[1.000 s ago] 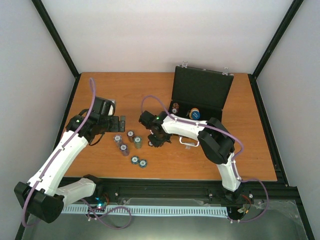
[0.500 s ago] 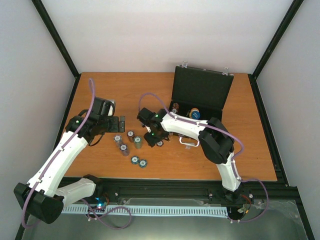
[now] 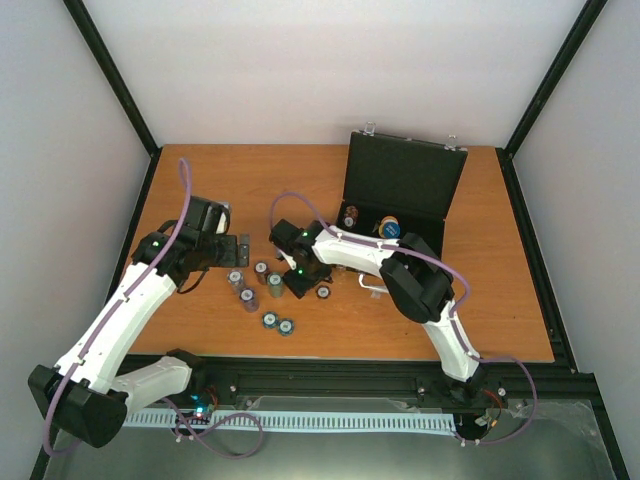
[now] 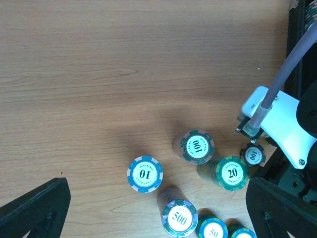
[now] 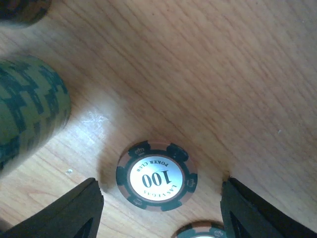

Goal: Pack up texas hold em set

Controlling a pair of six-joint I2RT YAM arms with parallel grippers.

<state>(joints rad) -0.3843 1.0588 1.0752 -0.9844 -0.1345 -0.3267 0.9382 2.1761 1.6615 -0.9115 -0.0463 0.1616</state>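
**A:** Where's the case [image 3: 400,185]?

**B:** Upper right of centre in the top view, on the counter [image 3: 500,300]. Its lid stands up, so the tray is open for loading. A blue disc [image 3: 391,229] lies inside.

**A:** And the fingers?

**B:** The left fingers [image 4: 34,213] are spread wide and empty above the stacks [image 3: 255,285], which sit left of centre. The right fingers [image 5: 69,210] are parted on either side of a flat 100 chip [image 5: 156,176], low in that wrist view, with a gap on both sides and nothing gripped.

**A:** Why straddle it?

**B:** Probably to line up a pinch. A chip lying flat looks awkward to lift.
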